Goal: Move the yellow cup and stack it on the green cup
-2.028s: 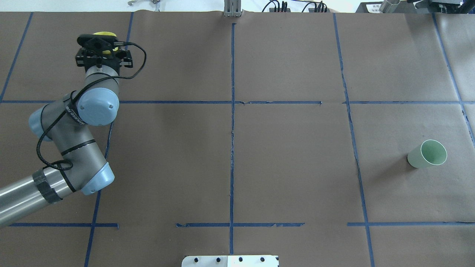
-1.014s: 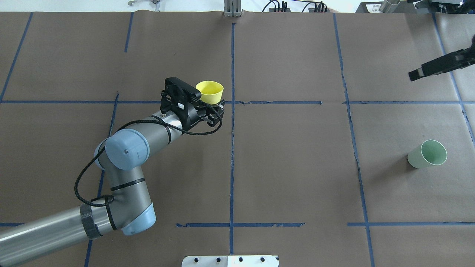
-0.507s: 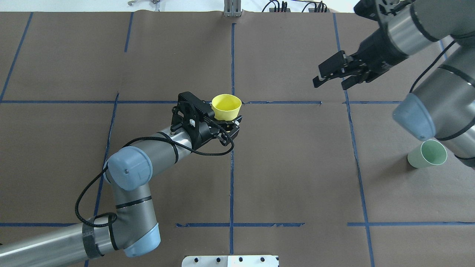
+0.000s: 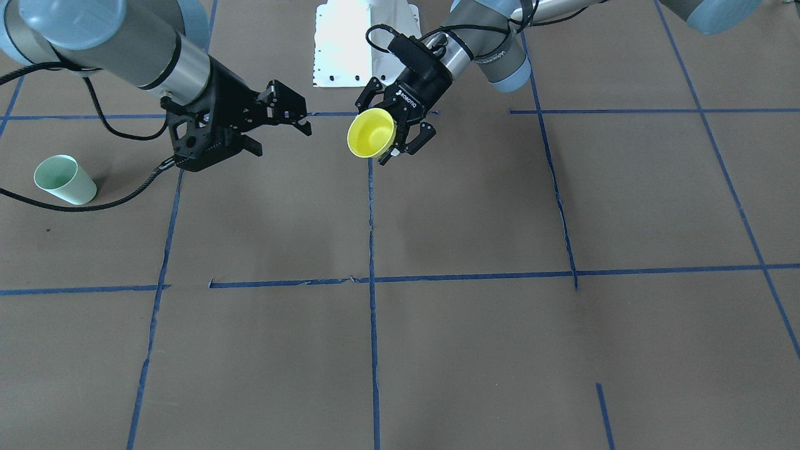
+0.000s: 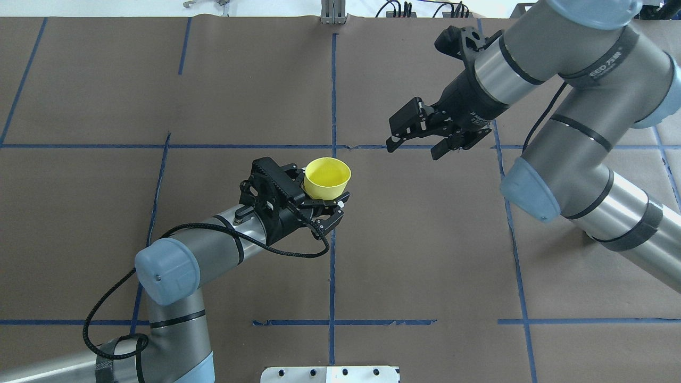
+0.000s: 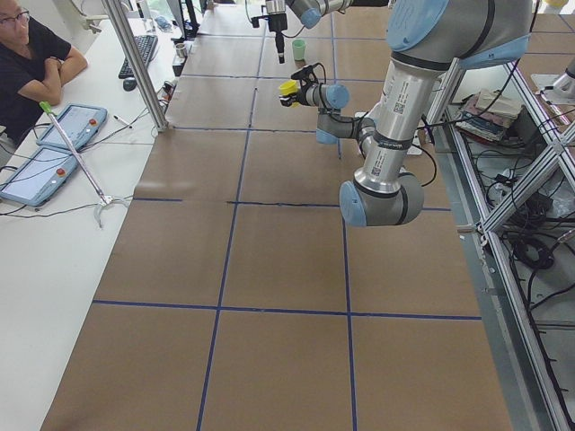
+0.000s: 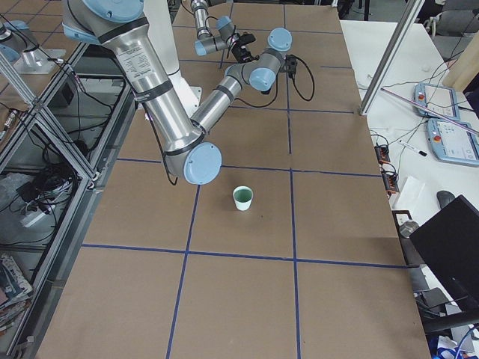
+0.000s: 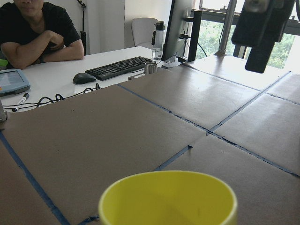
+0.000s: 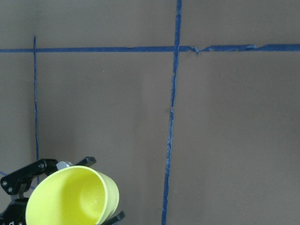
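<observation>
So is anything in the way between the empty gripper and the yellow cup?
No, nothing visible. Only open space lies between the open right gripper and the yellow cup, which is held in the left gripper.

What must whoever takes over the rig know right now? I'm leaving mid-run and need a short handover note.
Left gripper: shut on the yellow cup, held above the table's middle.
Right gripper: open, empty, near the cup but apart.
Green cup: upright at the robot's right, untouched.
Done: yellow cup picked up.
To do: likely hand it to the right gripper, then stack on the green cup.
</observation>
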